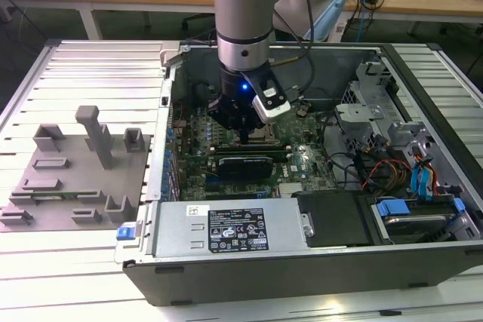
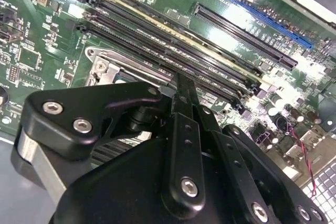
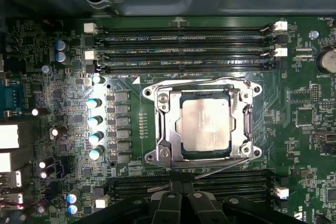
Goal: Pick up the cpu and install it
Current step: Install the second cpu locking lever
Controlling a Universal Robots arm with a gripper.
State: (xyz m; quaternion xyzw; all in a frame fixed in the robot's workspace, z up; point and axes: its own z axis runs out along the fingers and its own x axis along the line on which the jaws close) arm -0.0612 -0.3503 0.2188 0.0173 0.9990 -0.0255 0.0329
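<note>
The open computer case lies on the slatted tabletop, motherboard exposed. The gripper hangs low over the socket, fingers pressed together, holding nothing. The cpu sits flat inside the socket frame.

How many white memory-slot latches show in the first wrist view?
6: two on the slot ends beside the capacitors, two on the opposite ends, two near the gripper at. More may be hidden.
</note>
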